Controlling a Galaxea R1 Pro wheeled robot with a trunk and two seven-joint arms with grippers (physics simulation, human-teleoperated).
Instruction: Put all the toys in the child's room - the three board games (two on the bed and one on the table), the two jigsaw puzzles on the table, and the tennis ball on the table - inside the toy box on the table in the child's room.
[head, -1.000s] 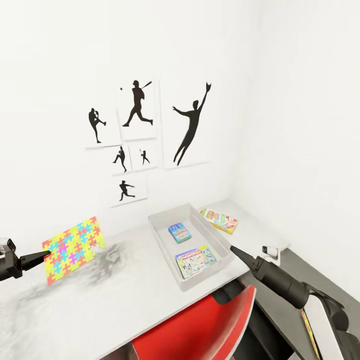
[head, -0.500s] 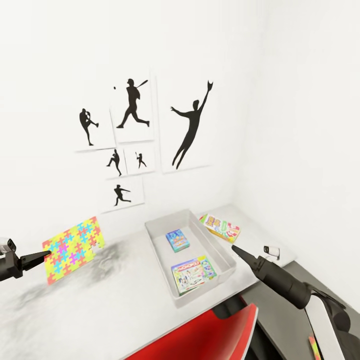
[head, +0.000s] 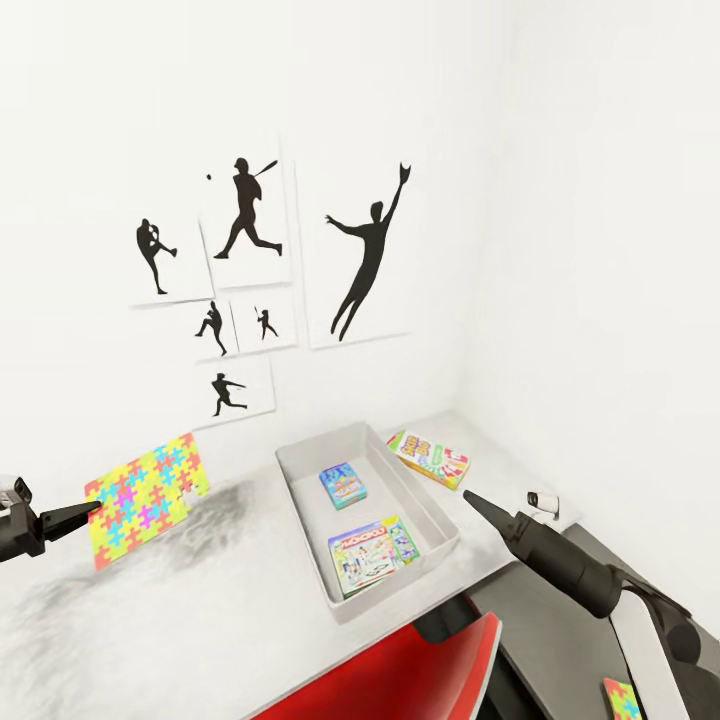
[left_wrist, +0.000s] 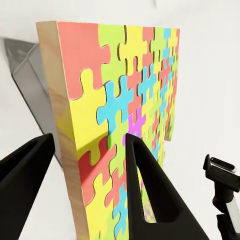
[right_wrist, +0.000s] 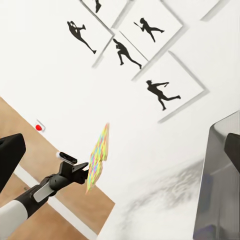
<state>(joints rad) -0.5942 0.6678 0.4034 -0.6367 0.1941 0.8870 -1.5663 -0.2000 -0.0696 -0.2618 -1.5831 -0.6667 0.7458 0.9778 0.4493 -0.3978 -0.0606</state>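
Two board games (head: 370, 555) lie inside the toy box (head: 300, 498) on the light grey table (head: 200, 610); a third (head: 429, 457) sits beside it by the corner. Left gripper (head: 92, 511) pinches a jigsaw puzzle (head: 145, 497) upright above the tabletop. Right gripper (head: 470, 497) hovers near the box, whether parted I cannot tell. Baseball silhouettes (head: 368, 255) hang on the white wall.

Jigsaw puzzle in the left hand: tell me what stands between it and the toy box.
Nothing visible does. The left hand holds the jigsaw puzzle above the table; only bare grey tabletop lies between it and the toy box, which is open-topped.
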